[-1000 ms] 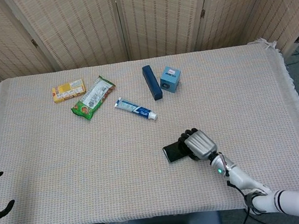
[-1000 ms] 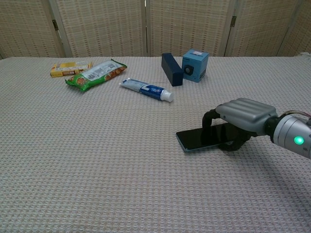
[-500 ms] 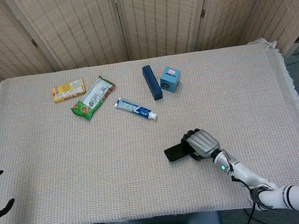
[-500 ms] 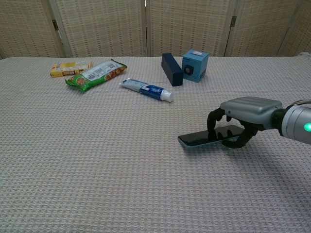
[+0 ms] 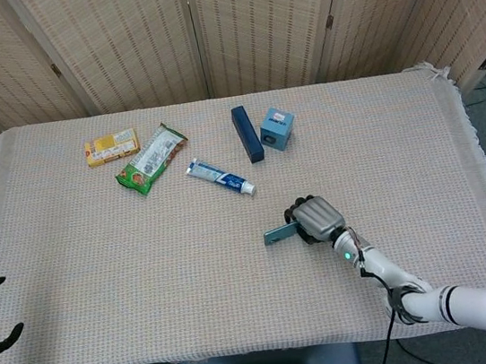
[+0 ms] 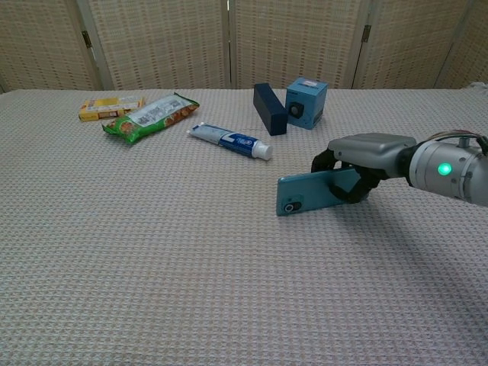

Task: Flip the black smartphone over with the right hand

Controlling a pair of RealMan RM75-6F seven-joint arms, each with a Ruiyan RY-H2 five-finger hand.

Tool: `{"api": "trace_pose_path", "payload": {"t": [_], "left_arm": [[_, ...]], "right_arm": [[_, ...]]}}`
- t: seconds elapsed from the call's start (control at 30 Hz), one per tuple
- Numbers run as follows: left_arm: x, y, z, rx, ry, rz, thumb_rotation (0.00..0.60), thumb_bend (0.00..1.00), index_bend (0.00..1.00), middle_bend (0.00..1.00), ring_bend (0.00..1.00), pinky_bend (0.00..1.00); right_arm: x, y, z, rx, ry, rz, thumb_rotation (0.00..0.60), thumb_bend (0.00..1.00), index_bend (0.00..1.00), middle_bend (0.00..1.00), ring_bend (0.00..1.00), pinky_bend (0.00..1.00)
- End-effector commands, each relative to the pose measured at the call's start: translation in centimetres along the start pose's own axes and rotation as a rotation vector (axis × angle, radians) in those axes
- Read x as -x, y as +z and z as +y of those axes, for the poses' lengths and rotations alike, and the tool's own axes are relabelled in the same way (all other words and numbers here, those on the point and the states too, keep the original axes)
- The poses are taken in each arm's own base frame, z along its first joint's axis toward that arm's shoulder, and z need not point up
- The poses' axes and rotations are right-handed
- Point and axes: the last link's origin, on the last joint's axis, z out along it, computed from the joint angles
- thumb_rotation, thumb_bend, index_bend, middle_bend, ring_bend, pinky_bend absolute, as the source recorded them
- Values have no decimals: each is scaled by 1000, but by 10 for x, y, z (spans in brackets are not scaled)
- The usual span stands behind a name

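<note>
Chest view: the black smartphone [image 6: 313, 191] is held on its long edge by the right hand [image 6: 358, 162], fingers clamped on its right end, long axis running left from the hand, teal back facing near, mid-table, well right of the toothpaste [image 6: 229, 142]

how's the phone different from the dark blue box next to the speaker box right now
The phone is held by the right hand and tipped up on its long edge, teal back and camera lens facing the chest camera; the dark blue box rests untouched at the back of the table. The phone is a thin slab; the box is a thick bar. The phone is lighter teal, the box navy. Both are long rectangles.
</note>
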Motion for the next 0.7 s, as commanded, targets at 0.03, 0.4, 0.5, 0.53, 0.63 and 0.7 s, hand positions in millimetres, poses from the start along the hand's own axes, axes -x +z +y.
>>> {"api": "trace_pose_path", "payload": {"t": [0.03,0.4,0.5,0.53,0.63,0.7], "left_arm": [[-1,-1,-1,-2,0,1,600,211,219,145,150,195],[-3,1,-1,4,-14,23,600,211,218,145,150,195],[-3,4,2,17,-19,37,600,211,218,145,150,195],[-3,5,3,21,-22,46,600,212,219,145,150,195],[-2,7,5,32,-28,59,600,211,218,145,150,195],[-2,8,7,37,-23,58,600,211,219,145,150,195]], "right_arm": [[-5,6,-1,11,-8,29,600,505,388,374,216,289],[-31,-28,16,51,-93,199,600,493,238,190,159,229],[-40,-56,26,82,-119,244,600,485,238,200,159,229],[-44,-70,30,94,-127,259,600,477,238,207,159,229],[-48,-107,42,134,-147,291,600,445,238,219,159,229],[-49,-131,50,163,-152,307,600,400,238,221,159,229]]}}
